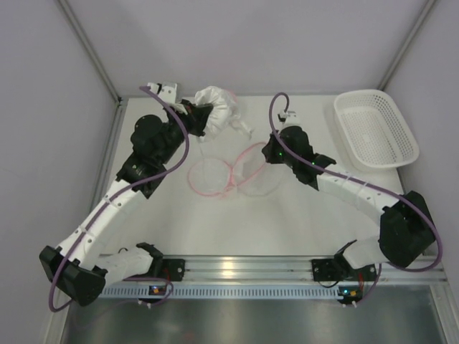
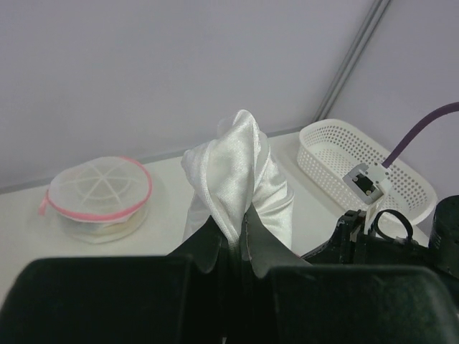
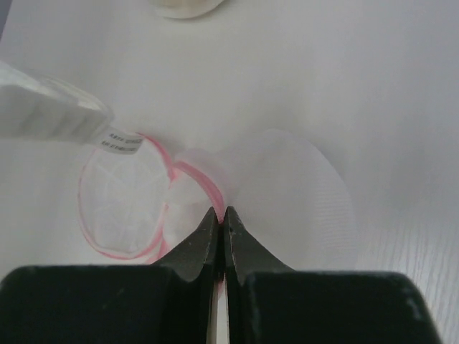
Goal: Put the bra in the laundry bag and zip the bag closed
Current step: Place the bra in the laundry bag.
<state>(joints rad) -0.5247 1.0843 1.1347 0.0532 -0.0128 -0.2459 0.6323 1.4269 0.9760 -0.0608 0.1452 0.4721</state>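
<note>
In left claw (image 2: 240, 221), bra (image 2: 242, 161) lower end hidden; right claw (image 3: 221, 213) pinches bag (image 3: 287, 195).

Bright, even overhead light, soft faint shadows, mild glare on the metal rail (image 1: 229, 269), wrist-view foregrounds blurred.

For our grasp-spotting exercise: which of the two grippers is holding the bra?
The left gripper: its jaws are shut on the white satin bra. The right gripper instead pinches the laundry bag at its pink rim.
</note>
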